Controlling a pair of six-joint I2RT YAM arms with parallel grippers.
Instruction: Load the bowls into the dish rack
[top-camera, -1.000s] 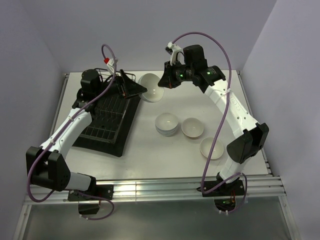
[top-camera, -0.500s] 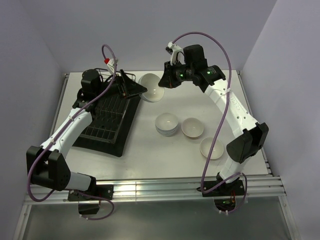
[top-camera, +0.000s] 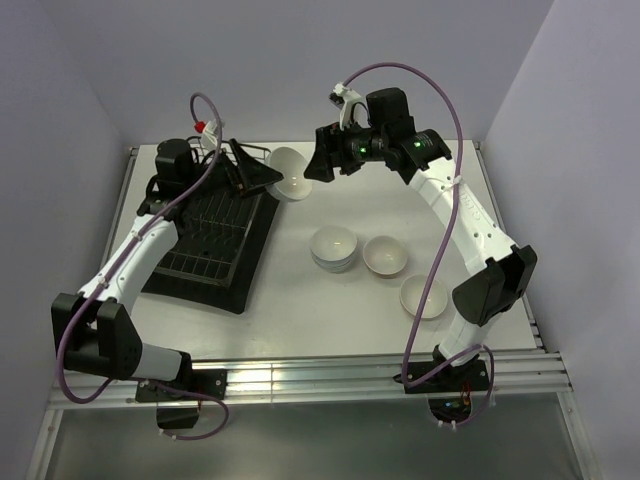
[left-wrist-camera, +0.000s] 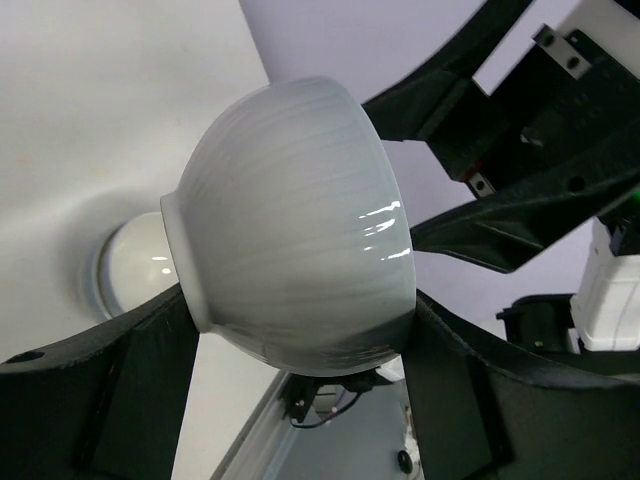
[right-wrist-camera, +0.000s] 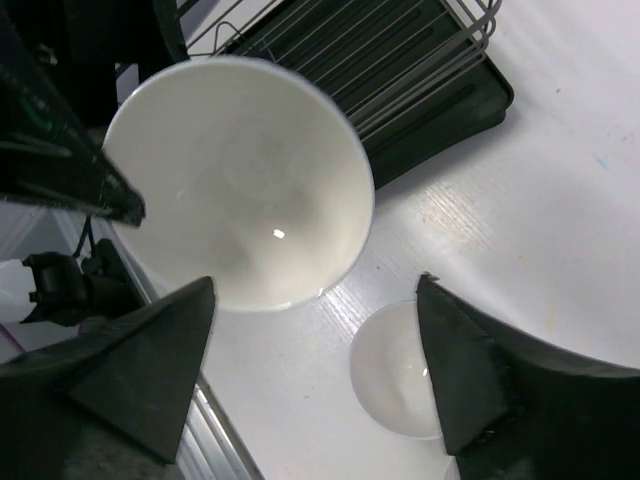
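A white bowl (top-camera: 289, 172) hangs in the air beside the far right corner of the dish rack (top-camera: 212, 236), lying on its side. My left gripper (top-camera: 262, 176) is shut on it; in the left wrist view the bowl (left-wrist-camera: 298, 238) sits between both black fingers (left-wrist-camera: 105, 395), foot to the left. My right gripper (top-camera: 313, 164) stands open just right of that bowl, off it. In the right wrist view the bowl's cream inside (right-wrist-camera: 240, 180) faces the camera, beyond the parted right gripper (right-wrist-camera: 315, 285), with the dish rack (right-wrist-camera: 400, 55) behind it.
More bowls stand on the white table: a stack (top-camera: 333, 247) in the middle, one (top-camera: 384, 256) to its right and one (top-camera: 424, 297) nearer the front. One bowl (right-wrist-camera: 400, 372) lies below the right gripper. The rack rests on a black tray (top-camera: 245, 280).
My right gripper has opened and let go of the bowl. The left gripper now holds it alone and has carried it a little left and back, toward the rack.
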